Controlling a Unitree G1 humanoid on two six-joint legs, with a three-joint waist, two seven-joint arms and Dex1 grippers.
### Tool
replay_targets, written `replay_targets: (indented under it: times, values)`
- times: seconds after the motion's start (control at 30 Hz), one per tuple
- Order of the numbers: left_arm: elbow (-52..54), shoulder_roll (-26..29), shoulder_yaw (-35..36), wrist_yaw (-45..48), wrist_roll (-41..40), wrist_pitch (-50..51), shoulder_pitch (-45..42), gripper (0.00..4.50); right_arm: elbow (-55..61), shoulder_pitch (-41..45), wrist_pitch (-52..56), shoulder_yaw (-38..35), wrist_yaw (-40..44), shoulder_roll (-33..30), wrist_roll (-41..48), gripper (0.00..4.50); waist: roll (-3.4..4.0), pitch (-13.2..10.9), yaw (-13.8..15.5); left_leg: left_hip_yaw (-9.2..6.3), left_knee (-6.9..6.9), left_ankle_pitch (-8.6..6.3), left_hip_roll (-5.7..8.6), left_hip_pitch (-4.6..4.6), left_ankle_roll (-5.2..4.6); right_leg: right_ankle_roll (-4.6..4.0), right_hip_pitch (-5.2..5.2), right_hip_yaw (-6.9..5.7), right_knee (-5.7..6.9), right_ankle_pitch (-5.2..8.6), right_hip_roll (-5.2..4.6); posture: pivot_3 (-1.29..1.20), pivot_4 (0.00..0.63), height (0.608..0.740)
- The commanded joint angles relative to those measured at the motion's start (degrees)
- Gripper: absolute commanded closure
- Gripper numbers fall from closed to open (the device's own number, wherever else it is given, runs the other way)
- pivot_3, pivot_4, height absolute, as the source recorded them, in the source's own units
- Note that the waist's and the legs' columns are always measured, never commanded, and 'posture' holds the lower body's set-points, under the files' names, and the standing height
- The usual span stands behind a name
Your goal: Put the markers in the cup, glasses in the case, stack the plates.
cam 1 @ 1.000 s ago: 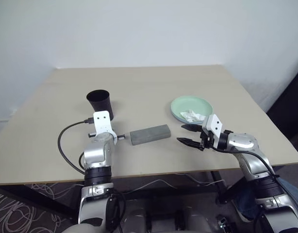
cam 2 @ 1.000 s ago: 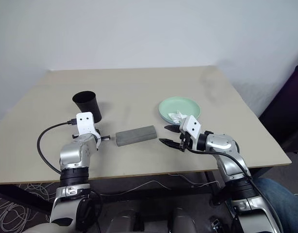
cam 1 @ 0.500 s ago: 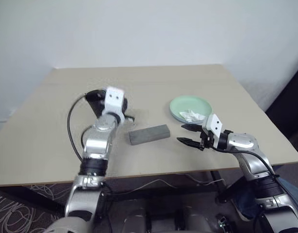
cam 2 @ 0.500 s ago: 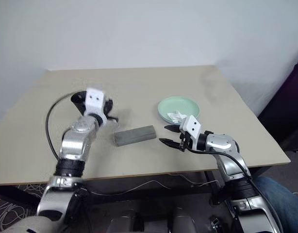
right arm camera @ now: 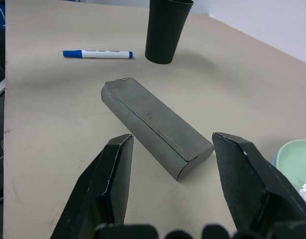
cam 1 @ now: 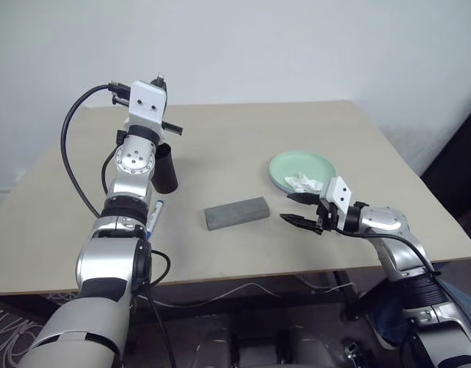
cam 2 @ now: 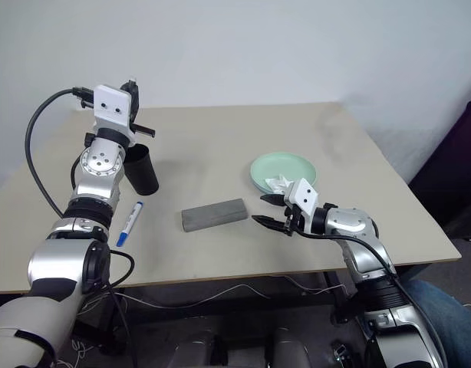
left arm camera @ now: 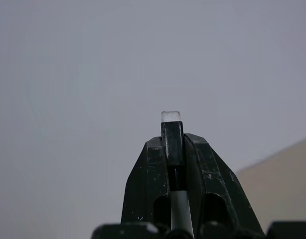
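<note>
Lying beside cup (cam 2: pixel 141 170), blue-capped marker (cam 2: pixel 129 222) cap nearest, left jaws pinching black marker (left arm camera: pixel 172 149), right jaws wide.

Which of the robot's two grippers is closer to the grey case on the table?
The right. The right gripper hovers open just beside the grey case, fingers pointing at it. The left gripper is raised above the black cup, shut on a black-capped marker, farther away.
</note>
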State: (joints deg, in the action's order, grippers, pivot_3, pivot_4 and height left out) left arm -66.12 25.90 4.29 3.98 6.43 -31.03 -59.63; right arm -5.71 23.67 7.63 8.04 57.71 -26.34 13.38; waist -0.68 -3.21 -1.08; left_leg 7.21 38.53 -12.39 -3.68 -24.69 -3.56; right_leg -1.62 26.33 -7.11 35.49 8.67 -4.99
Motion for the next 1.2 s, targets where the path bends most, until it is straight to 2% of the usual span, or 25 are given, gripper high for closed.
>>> replay_targets:
  times: [0.03,0.47,1.2]
  values:
    - [-2.69,0.53,-0.29,-1.78,1.21,-2.58,-2.62,4.47,2.14,0.1,-0.75,-1.41,-0.11,-0.86,0.67,1.75,-0.02,-0.01,0.0,0.0,0.01,0.0,0.0,0.0,0.0,0.0,0.0,0.0,0.0,0.0,0.0,0.0,0.0,0.74]
    - [-8.24,1.59,-0.82,-5.41,3.51,-1.63,-2.9,4.47,2.96,-0.11,-0.13,-1.22,-0.11,-0.9,0.86,1.75,-0.04,-0.01,-0.02,-0.01,0.02,0.0,-0.04,0.0,0.0,0.01,0.0,-0.01,0.02,0.0,-0.02,0.0,0.0,0.74]
    - [-9.9,1.03,-1.67,-8.07,7.0,-1.9,-2.85,4.47,5.85,-1.71,1.78,-1.2,-0.29,-1.3,1.13,1.75,-0.04,0.0,-0.01,-0.02,0.02,0.0,-0.1,0.0,0.0,0.0,0.0,-0.01,0.03,0.0,-0.02,0.0,0.0,0.74]
